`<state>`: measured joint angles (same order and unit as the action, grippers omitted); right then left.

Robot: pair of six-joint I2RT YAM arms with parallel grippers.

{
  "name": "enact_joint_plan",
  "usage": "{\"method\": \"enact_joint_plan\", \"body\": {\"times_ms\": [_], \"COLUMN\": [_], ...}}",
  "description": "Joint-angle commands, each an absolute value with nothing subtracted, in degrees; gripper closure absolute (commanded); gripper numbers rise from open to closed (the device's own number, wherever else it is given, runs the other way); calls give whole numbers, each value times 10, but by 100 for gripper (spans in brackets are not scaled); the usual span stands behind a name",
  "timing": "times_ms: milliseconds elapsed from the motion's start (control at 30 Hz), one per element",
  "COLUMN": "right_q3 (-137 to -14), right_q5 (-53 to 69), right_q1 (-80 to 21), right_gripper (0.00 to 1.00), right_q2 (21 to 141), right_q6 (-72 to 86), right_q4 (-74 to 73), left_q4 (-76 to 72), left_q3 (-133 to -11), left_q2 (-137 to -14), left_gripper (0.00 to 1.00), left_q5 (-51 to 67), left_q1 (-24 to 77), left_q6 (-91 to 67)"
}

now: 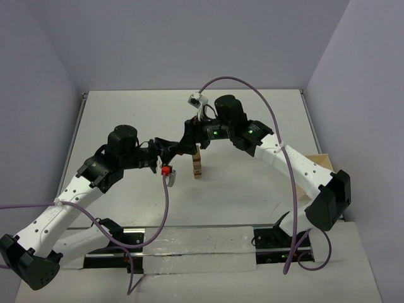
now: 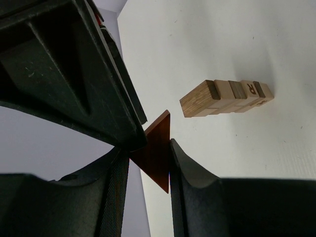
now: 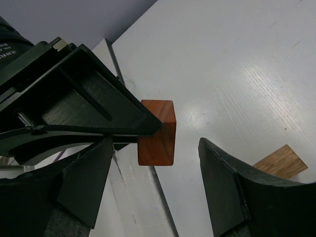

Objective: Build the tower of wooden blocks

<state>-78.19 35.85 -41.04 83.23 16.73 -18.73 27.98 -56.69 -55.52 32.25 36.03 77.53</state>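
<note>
The left gripper [image 2: 149,146] clenches a smooth reddish-brown wooden triangular block. The right gripper [image 3: 157,150] stands with jaws released either side of it. The grainy tan wood block tower [image 1: 197,163] stands just beside, on the white table [image 1: 252,186].

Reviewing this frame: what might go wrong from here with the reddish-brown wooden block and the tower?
1. The left gripper pinches the reddish-brown wooden block tilted, by only part of it. If the open right gripper around it closes, the block may twist or drop.
2. The narrow tower of tan wooden blocks stands close beside both grippers, so either might knock it over.
</note>
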Motion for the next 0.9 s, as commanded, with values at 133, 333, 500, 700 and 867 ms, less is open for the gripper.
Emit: {"method": "enact_joint_plan", "body": {"times_ms": [133, 333, 500, 700, 867], "right_q3": [-764, -765, -770, -773, -771], "right_q5": [422, 416, 417, 417, 417], "right_q1": [-417, -417, -417, -415, -416], "right_gripper": [26, 36, 40, 43, 61], "right_q2": [838, 839, 841, 842, 842], "right_q6": [188, 183, 184, 186, 187], "right_q4": [-126, -127, -127, -125, -124], "left_q4": [232, 229, 229, 234, 232], "left_q3": [-565, -560, -555, -548, -545], "left_q2": [-539, -537, -534, -530, -528], "left_gripper": [100, 100, 100, 100, 100], "left_q5": [354, 355, 358, 357, 356], "left_q1": [365, 366, 366, 367, 368], "left_q6": [757, 758, 759, 766, 765]}}
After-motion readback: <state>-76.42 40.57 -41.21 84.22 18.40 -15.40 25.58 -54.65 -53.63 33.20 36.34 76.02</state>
